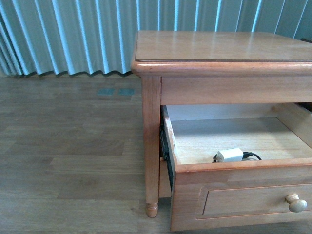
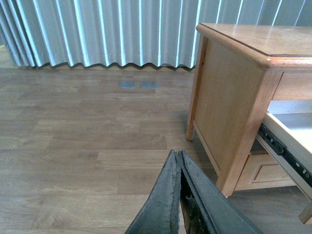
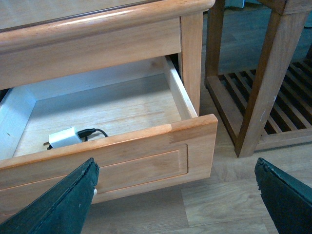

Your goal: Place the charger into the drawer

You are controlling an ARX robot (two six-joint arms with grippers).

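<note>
The white charger [image 1: 229, 155] with its black cable lies inside the open drawer [image 1: 243, 168], near the front panel. It also shows in the right wrist view [image 3: 65, 137], on the drawer's pale floor. The drawer [image 3: 146, 141] is pulled out; its round pale knob [image 1: 296, 203] shows in the front view. My right gripper [image 3: 175, 170] is open and empty, in front of the drawer's front panel, apart from it. My left gripper [image 2: 177, 157] is shut and empty, over the floor to the left of the nightstand [image 2: 234, 87].
The light-brown nightstand [image 1: 219, 48] stands on a wood-plank floor before grey-blue curtains [image 1: 68, 34]. In the right wrist view a second wooden stand with a slatted lower shelf [image 3: 273, 97] stands close beside the nightstand.
</note>
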